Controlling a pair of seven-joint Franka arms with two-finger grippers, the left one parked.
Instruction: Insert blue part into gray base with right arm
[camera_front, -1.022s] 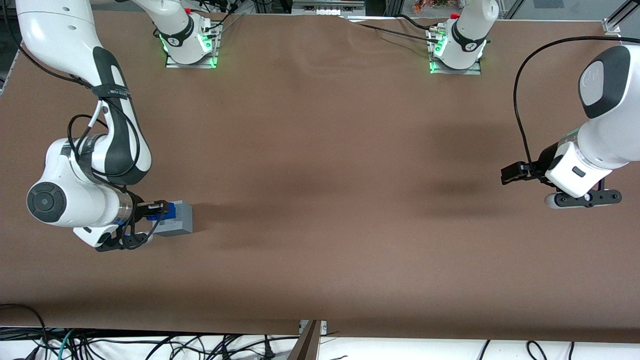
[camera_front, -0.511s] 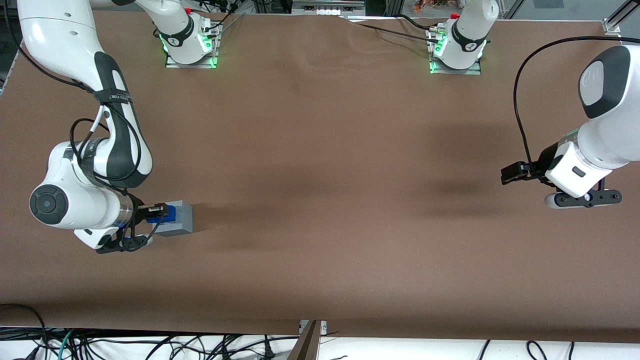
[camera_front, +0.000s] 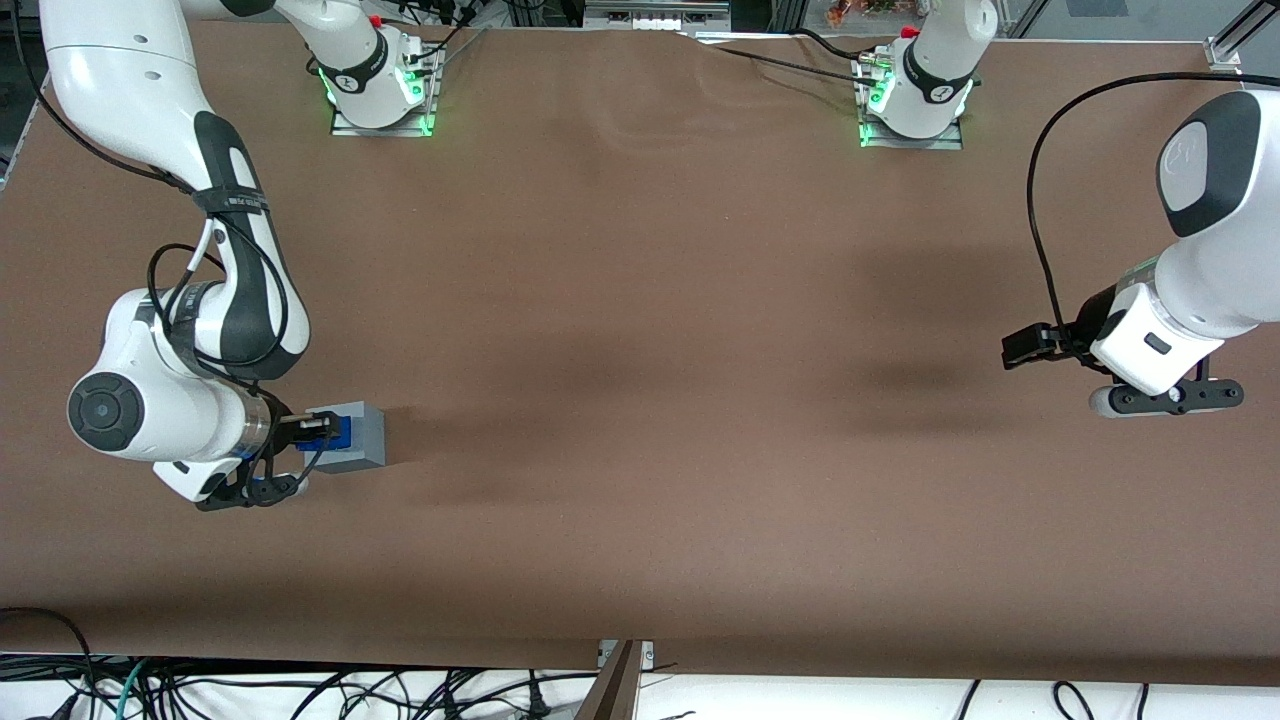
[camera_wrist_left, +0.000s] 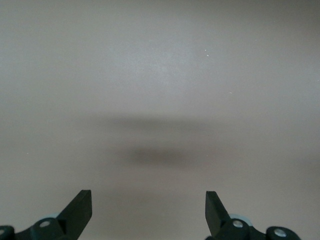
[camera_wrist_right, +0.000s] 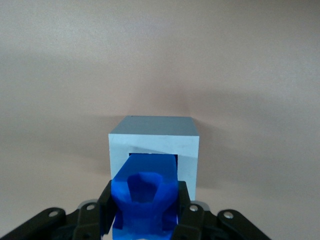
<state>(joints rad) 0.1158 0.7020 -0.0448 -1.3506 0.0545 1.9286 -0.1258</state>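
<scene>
The gray base (camera_front: 358, 437) is a light-grey cube on the brown table toward the working arm's end. The right arm's gripper (camera_front: 318, 430) is shut on the blue part (camera_front: 337, 431) and holds it at the base's face that is turned toward the gripper. In the right wrist view the blue part (camera_wrist_right: 146, 195) sits between the black fingers (camera_wrist_right: 106, 205), its tip at the square recess of the gray base (camera_wrist_right: 189, 150).
The two arm mounts with green lights (camera_front: 380, 92) (camera_front: 908, 100) stand farthest from the front camera. The parked arm (camera_front: 1160, 340) hangs over its end of the table. Cables lie under the table's near edge (camera_front: 300, 690).
The right arm's elbow and wrist have shifted slightly toward the gray base, and the blue part has gone a little farther into it. The base has not moved.
</scene>
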